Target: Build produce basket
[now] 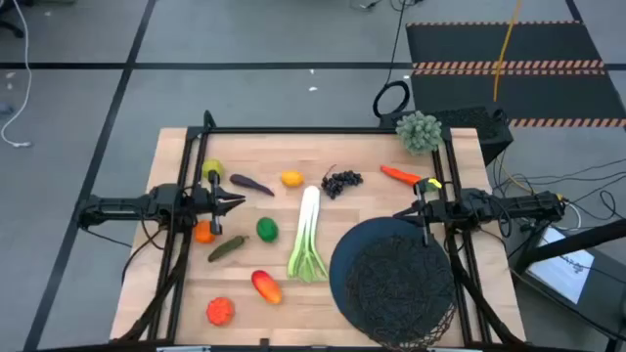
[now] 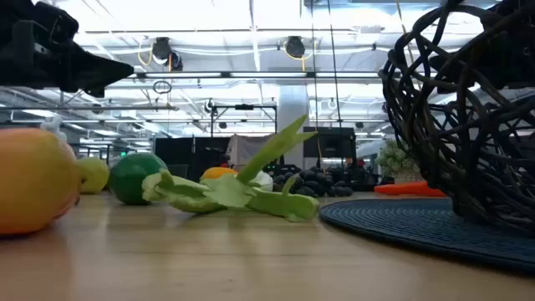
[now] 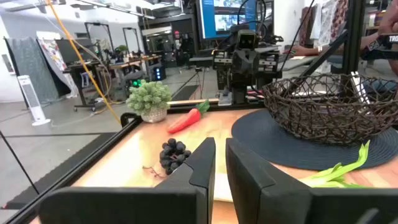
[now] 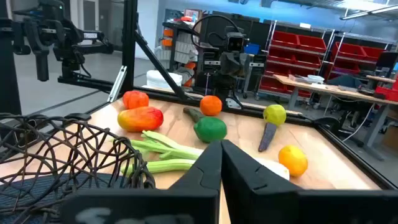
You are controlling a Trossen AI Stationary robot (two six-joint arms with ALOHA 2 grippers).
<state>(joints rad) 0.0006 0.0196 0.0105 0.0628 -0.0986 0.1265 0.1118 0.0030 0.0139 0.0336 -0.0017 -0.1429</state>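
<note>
Both end effectors, left [image 1: 238, 201] and right [image 1: 401, 213], hover empty, the left slightly open, the right closed; opening wide before descending on the celery [image 1: 307, 235] lets fingers straddle its stalk; the basket [image 1: 391, 284] holds nothing.

Produce [image 1: 309, 235] scattered on table, basket [image 1: 394, 284] apparently empty — upright

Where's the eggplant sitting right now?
In the high view the eggplant lies on the table's left half, just beyond the left claw, between the yellow-green fruit and the lemon.
</note>
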